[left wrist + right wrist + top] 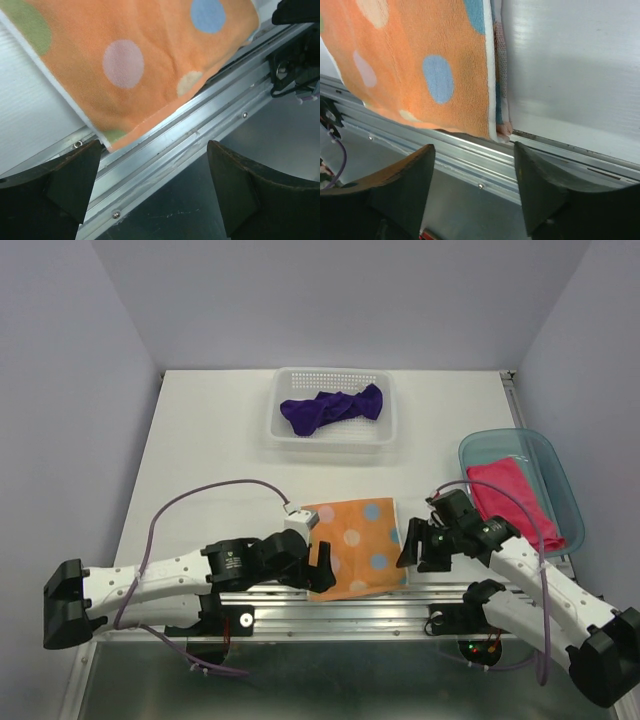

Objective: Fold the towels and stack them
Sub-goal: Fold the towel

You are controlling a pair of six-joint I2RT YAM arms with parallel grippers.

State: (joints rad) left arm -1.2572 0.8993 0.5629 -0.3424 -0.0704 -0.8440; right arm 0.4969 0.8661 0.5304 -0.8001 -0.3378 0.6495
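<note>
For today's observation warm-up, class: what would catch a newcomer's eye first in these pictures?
The folded orange polka-dot towel lies at the table's near edge, the open left claw and open right claw flanking it. Behind, a crumpled purple towel lies in the white perforated basket, and a pink towel sits in the teal tray at right.

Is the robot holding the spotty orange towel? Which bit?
Nothing is held. The left gripper and right gripper are both open, just off the orange towel at its front edge.
</note>
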